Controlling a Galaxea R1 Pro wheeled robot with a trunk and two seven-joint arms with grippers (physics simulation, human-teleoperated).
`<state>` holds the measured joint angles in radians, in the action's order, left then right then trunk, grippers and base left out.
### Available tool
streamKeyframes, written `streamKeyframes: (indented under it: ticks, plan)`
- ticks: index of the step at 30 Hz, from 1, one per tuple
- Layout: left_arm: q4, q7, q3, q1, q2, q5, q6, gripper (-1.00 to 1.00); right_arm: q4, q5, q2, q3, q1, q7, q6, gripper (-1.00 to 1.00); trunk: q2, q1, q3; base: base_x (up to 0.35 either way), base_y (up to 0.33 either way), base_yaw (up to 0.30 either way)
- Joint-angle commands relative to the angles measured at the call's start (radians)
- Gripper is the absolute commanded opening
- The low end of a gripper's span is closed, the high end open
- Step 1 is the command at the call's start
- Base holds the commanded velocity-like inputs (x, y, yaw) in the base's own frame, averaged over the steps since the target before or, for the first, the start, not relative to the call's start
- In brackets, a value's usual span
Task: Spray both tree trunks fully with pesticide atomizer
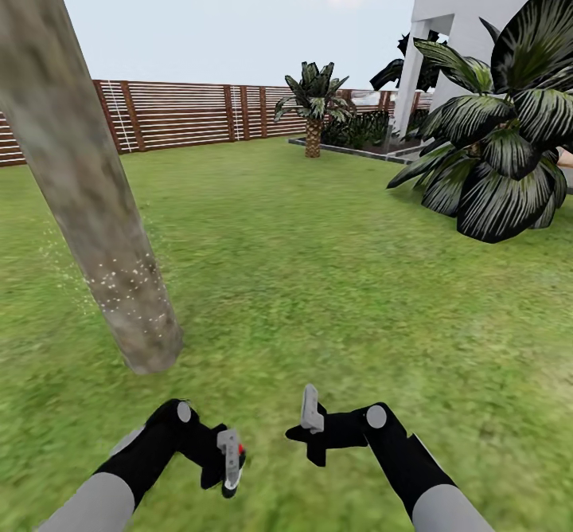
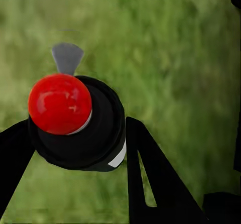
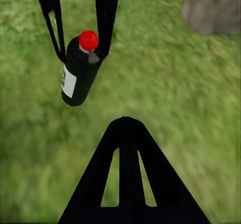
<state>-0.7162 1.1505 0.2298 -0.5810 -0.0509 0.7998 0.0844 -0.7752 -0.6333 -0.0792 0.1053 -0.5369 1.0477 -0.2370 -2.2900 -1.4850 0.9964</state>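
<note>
The left gripper [image 1: 231,468] clamps the atomizer [image 1: 236,459]; the trunk [image 1: 119,277] stands near, at eleven o'clock; the right gripper [image 1: 312,436] seems empty, probably closed.

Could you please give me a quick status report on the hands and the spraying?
Left hand shut on atomizer. Right hand shut, empty. White pesticide specks on lower tree trunk; upper trunk bare. Nothing in the way.

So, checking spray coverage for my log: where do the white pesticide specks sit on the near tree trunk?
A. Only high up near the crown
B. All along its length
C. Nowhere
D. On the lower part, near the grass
D: the white specks cluster low on the tree trunk, just above the grass.
</note>
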Motion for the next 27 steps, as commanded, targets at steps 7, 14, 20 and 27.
streamKeyframes:
  ticks: [7, 14, 20, 27]
  plan:
    - [0.003, -0.032, -0.097, 0.002, -0.148, -0.017, 0.001, -1.0, 0.02, 0.0, 0.048, -0.009, 0.0, -0.021, -0.002, 1.0, 0.0, 0.0, 0.0, 0.0, 0.0, 0.0]
    - [0.203, -0.564, -0.504, 0.008, -0.107, -0.173, -0.046, -1.0, 0.399, 0.004, 0.123, -0.264, 0.004, -0.684, -0.034, 1.0, 0.0, 0.0, 0.0, 0.0, 0.0, 0.0]
    - [0.344, -1.054, -0.671, 0.178, -0.102, -0.437, -0.422, -1.0, 0.626, 0.031, 0.134, -0.299, 0.036, -1.236, -0.351, 1.0, 0.0, 0.0, 0.0, 0.0, 0.0, 0.0]
    - [0.467, -1.167, -0.677, 0.247, -0.096, -0.558, -0.512, -1.0, 0.672, 0.145, 0.105, -0.299, 0.084, -1.34, -0.396, 1.0, 0.0, 0.0, 0.0, 0.0, 0.0, 0.0]
